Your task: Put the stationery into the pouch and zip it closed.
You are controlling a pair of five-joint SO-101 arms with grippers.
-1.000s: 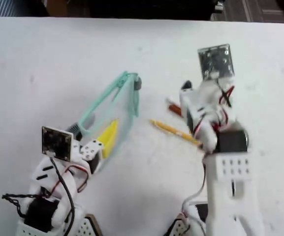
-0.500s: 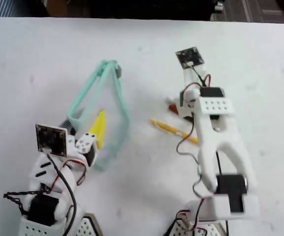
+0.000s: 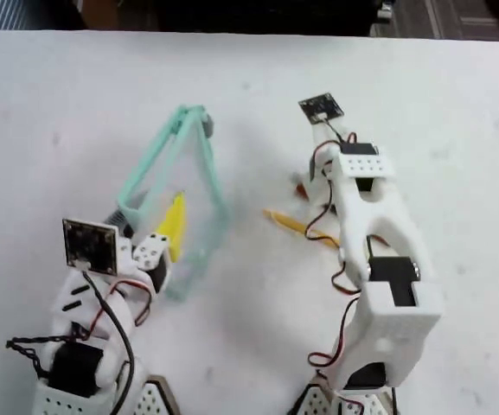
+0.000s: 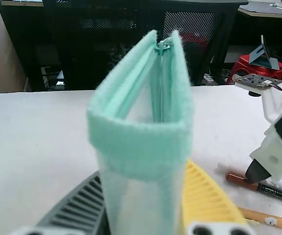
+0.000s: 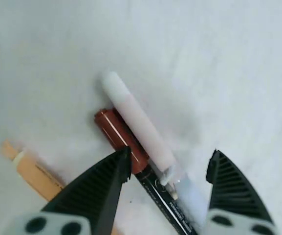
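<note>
Your white table (image 3: 76,104) takes up most of the high view, with both arms reaching onto it from the near edge. The left arm (image 3: 93,328) is at the pouch; the right arm (image 3: 379,277) stretches farther out over the loose stationery.

The pouch (image 3: 175,173) is clear plastic with mint-green trim; it is raised off the table at the near end and its mouth gapes open toward the left wrist camera (image 4: 141,142); its zip slider (image 4: 161,46) sits at the far end of the opening. Your left gripper (image 4: 141,200) is clamped on the pouch's near end, the grey finger (image 4: 77,205) on one side and the yellow finger (image 4: 204,196) on the other.

Your right gripper (image 5: 165,181) has its jaws spread apart with nothing between them gripped; they straddle two pieces lying on the table, and you cannot tell whether the tips touch the surface. In the high view this gripper (image 3: 318,177) sits well to the side of the pouch.

The marker (image 5: 126,142) has a brown-red cap and a black barrel; it lies touching the white pen (image 5: 138,122), side by side; the white pen falls in the gap between the jaws, and the marker's cap is just beside one black fingertip.

The yellow pencil (image 3: 297,225) lies apart from those two, between the pouch and the right arm, partly under that arm.
</note>
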